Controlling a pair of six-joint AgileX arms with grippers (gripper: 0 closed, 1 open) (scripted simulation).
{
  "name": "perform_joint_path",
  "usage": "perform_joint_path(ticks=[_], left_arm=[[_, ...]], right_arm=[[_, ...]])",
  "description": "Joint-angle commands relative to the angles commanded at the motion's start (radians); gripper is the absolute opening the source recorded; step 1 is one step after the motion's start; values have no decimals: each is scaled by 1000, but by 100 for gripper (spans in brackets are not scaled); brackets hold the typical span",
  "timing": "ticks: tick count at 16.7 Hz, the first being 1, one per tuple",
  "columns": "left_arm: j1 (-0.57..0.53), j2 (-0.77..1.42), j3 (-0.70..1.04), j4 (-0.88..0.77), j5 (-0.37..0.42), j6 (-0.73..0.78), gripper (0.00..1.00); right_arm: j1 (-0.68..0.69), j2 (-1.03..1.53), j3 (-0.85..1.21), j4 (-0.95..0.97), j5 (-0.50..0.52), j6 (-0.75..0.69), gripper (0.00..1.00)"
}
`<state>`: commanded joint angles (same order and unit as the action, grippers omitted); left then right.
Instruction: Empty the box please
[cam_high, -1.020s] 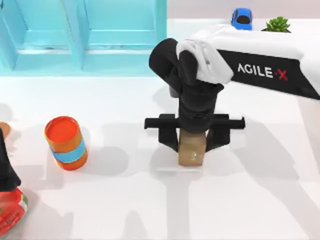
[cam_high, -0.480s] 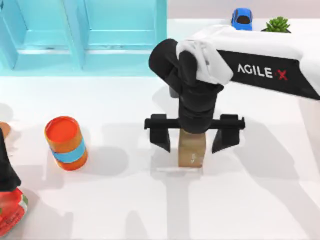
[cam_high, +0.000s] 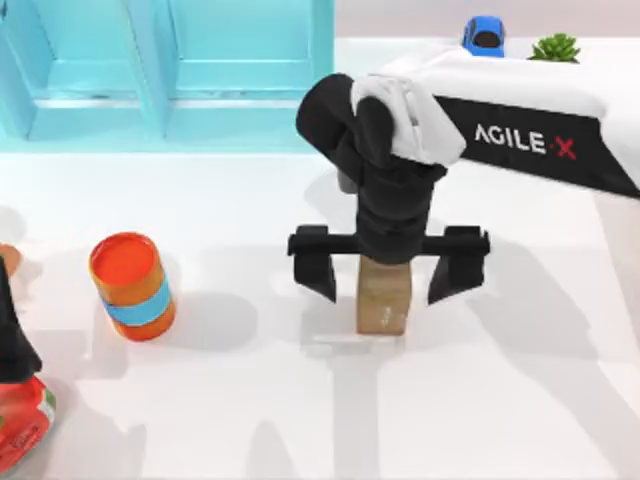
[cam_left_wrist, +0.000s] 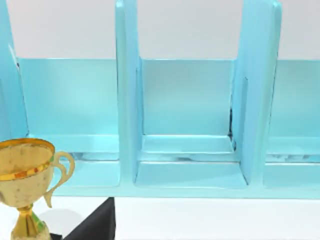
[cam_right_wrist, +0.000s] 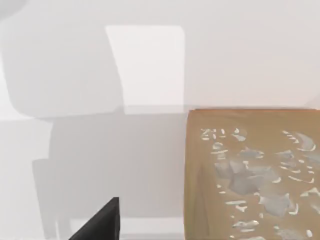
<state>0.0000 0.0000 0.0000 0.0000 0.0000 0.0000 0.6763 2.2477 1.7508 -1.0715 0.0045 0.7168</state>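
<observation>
— What's on the table, item by item?

— Item one: a tan carton (cam_high: 382, 298), standing on the white table (cam_high: 520, 400) near the middle, out in the open and well clear of the box. In the right wrist view its brown face (cam_right_wrist: 252, 175) carries pale printed marks.

— And the box?

— Item two: a light-blue box (cam_high: 165, 70) with partitions, along the far edge at the left. The left wrist view looks into its compartments (cam_left_wrist: 187, 145); the ones seen there hold nothing.

— The arms?

— Item three: the right gripper (cam_high: 388, 265), directly above the carton, fingers spread wide with one on either side of it and a gap on each side. It grips nothing. Item four: the left arm (cam_high: 12, 335), parked at the table's left edge; whether its fingers are apart or together, I cannot tell.

— Anything else?

— An orange can (cam_high: 131, 285) with a blue band, left of centre. A gold trophy (cam_left_wrist: 27, 185) in front of the box, near the left arm. A red object (cam_high: 22, 425) at the near left corner. A blue toy car (cam_high: 484, 36) and a small green plant (cam_high: 555, 47) at the far right.
</observation>
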Motion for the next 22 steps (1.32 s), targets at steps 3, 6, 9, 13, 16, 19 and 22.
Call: perform_joint_path(ticks=[3,6,9,13,16,19,22], left_arm=[[0,0,0,0,0,0,100],[0,0,0,0,0,0,100],[0,0,0,0,0,0,100],[0,0,0,0,0,0,100],[0,0,0,0,0,0,100],[0,0,0,0,0,0,100],[0,0,0,0,0,0,100]], right_arm=[[2,-13,86,-101,0,-2,100],[0,-32,187,-229,1,-2,100],[-2,-45,228,-274,0,-3,100],[-2,-41,226,-271,0,-4,100],[-58,-44,227,-279,0,-60,100],[-192,-62,219,-290,-1,-194,100],[-370,-87,205,-303,-2,-372,100]])
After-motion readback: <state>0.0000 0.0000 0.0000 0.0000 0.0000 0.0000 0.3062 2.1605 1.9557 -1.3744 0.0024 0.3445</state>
